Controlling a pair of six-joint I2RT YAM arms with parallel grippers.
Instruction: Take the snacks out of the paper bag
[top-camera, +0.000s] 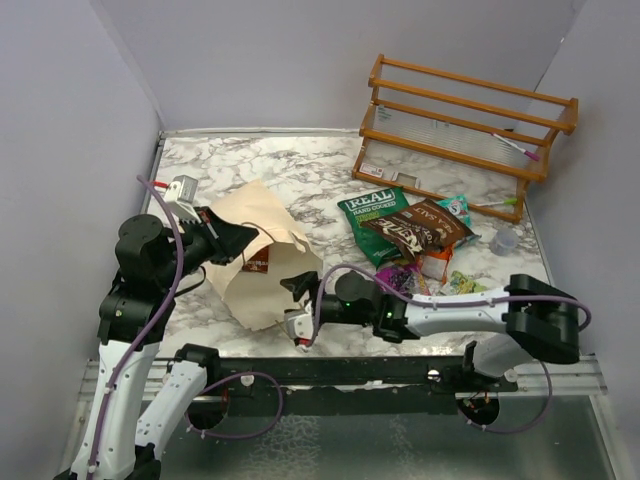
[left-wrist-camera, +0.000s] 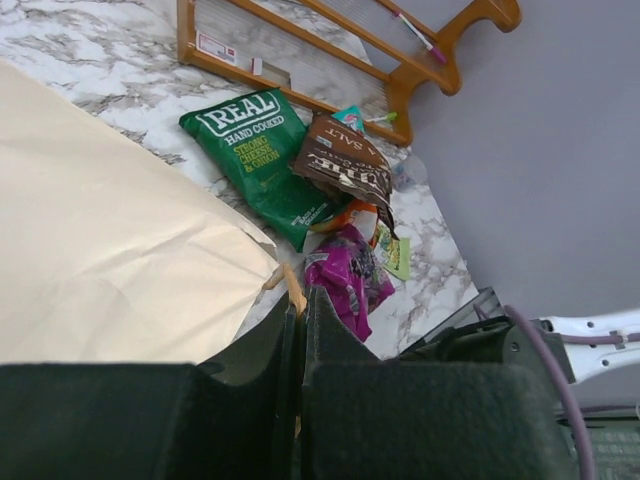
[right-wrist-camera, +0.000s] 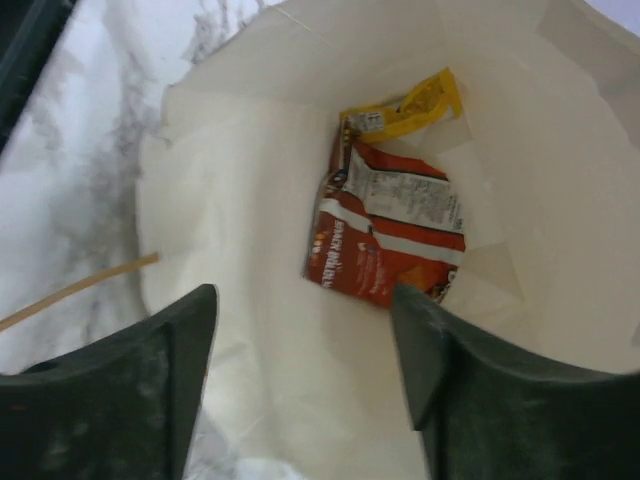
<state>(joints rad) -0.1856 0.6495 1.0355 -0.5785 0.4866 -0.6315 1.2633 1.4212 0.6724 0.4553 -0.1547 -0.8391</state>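
1. While the left claw (left-wrist-camera: 300, 325) pinches the paper bag (top-camera: 262, 262) by its handle, send the spread right claw (right-wrist-camera: 305, 325) straight in.
2. Centre it on the red packet (right-wrist-camera: 392, 240), deep inside beside the yellow packet (right-wrist-camera: 415, 105); clamp gently.

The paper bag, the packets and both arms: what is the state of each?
Paper bag: on its side, mouth open.
Red packet: inside the bag.
Yellow packet: inside the bag.
Green packet: out, flat on the table.
Brown packet: out, overlapping the green one.
Purple packet: out, on the table.
Left arm: jaws shut on the bag's handle.
Right arm: jaws open at the bag's mouth.
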